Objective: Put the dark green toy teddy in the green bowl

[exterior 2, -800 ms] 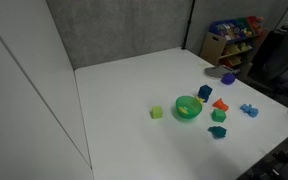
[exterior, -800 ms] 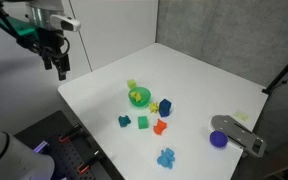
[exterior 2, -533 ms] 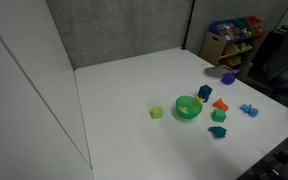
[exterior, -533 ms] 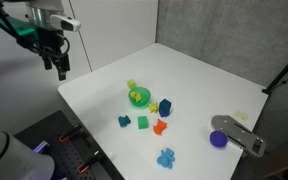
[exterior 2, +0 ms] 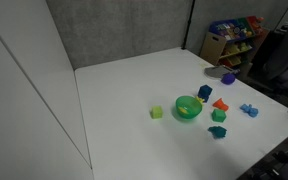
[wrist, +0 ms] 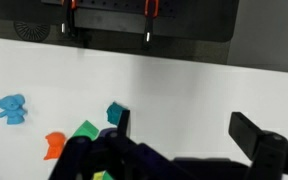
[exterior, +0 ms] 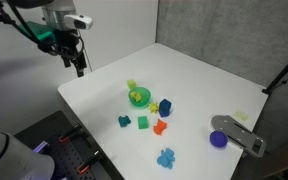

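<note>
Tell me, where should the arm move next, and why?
Probably across and down toward the dark green toy teddy, which lies on the table outside the green bowl; the gripper hangs open and empty above the table's edge, far from it.

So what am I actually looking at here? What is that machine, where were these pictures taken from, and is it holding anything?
It is a robot arm with two fingers at its end for gripping. Two pictures come from cameras standing outside the robot, looking at the white table from different places. The third comes from a camera on the wrist, so the dark shapes at its bottom are the fingers themselves. On the table, little toys lie near a green bowl: a dark green toy teddy, a brighter green toy, an orange one, a dark blue one and a light blue one. There is also a purple round object. The fingers are open, up in the air away from the toys, and hold nothing.
</note>
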Available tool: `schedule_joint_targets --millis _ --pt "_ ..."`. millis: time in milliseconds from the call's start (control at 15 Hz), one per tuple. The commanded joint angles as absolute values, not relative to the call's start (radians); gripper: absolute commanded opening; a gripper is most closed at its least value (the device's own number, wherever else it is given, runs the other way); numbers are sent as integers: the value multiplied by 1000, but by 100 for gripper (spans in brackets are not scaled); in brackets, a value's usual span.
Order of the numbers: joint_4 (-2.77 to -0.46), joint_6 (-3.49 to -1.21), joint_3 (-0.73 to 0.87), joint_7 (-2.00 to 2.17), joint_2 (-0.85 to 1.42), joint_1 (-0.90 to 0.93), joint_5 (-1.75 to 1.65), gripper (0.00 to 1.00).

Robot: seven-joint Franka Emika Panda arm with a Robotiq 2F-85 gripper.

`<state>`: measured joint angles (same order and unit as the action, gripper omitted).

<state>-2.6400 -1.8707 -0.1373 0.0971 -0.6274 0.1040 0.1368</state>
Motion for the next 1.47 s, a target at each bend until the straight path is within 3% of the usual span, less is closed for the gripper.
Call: schedule_joint_targets --millis 0,667,1000,1400 --pt "-2584 -1994 -146 134 -498 65 77 100" --pt "-2530 -2411 -82 79 -71 30 17 100" --pt "-2498 -2587 -46 162 153 29 -206 100" --pt "-2424 -2678 41 221 316 80 -317 100"
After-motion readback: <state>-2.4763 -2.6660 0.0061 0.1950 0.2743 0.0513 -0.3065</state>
